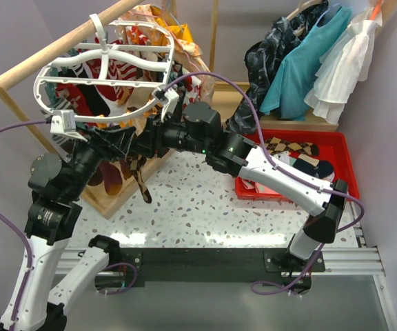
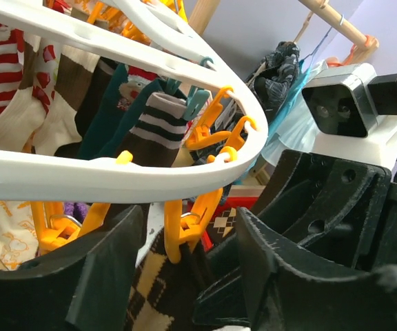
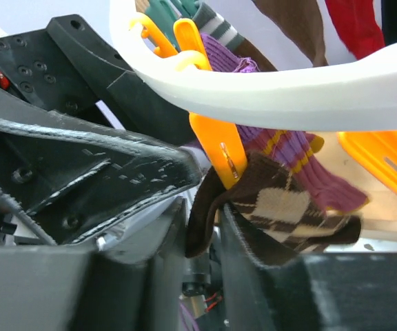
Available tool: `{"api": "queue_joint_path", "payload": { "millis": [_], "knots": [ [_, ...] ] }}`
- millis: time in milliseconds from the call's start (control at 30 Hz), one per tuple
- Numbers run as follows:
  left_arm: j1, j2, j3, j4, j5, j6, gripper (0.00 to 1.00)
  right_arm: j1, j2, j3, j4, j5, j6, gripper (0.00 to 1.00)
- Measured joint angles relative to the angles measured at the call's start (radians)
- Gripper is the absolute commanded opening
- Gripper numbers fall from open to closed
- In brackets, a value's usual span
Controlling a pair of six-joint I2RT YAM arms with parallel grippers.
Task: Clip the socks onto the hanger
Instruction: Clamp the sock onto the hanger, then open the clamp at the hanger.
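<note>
Apparently the argyle sock [image 3: 281, 214] hangs from an orange clip [image 3: 216, 148] under the hanger [image 3: 309, 86] rim, so I judge this is the release step. The left gripper [image 2: 188, 231] stands apart around it. The right gripper [image 3: 204, 215] flanks the cuff closely; whether it pinches, I cannot tell. Next, both should withdraw without tugging.

Robot lab bench — terrazzo tabletop [image 1: 198, 207], aluminium mounting rail [image 1: 350, 261], staged wooden clothes rail [image 1: 47, 58]
</note>
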Motion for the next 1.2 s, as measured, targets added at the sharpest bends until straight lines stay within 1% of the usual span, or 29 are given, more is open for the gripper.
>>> {"api": "queue_joint_path", "payload": {
  "millis": [33,133,300,400,533,567,700,833,1033,1200],
  "knots": [
    [0.0,-0.001,0.006,-0.006,0.0,0.0,0.66,0.0,0.0,0.0,0.002,0.0,-0.002,0.44],
    [0.0,-0.001,0.035,-0.031,-0.005,0.0,0.71,0.0,-0.006,-0.002,0.002,0.003,-0.018,0.5],
    [0.0,-0.003,0.089,-0.078,-0.018,0.001,0.74,0.0,-0.079,-0.072,-0.021,0.056,-0.101,0.51],
    [0.0,-0.004,0.121,-0.116,-0.027,0.002,0.77,-0.014,-0.161,-0.146,-0.043,0.104,-0.161,0.51],
    [0.0,-0.008,0.142,-0.161,-0.02,0.006,0.79,-0.096,-0.272,-0.259,-0.027,0.102,-0.22,0.52],
    [0.0,-0.008,0.146,-0.172,-0.014,0.011,0.82,-0.127,-0.29,-0.281,-0.013,0.093,-0.232,0.54],
    [0.0,-0.006,0.176,-0.22,0.027,0.045,0.87,-0.227,-0.309,-0.33,0.069,0.011,-0.28,0.59],
    [0.0,-0.006,0.202,-0.249,0.074,0.071,0.9,-0.274,-0.279,-0.331,0.158,-0.115,-0.321,0.61],
    [0.0,-0.018,0.205,-0.285,0.109,0.09,0.95,-0.315,-0.137,-0.237,0.266,-0.326,-0.343,0.63],
    [0.0,-0.042,0.205,-0.316,0.112,0.097,0.96,-0.319,-0.051,-0.174,0.296,-0.422,-0.354,0.63]
  ]
}}
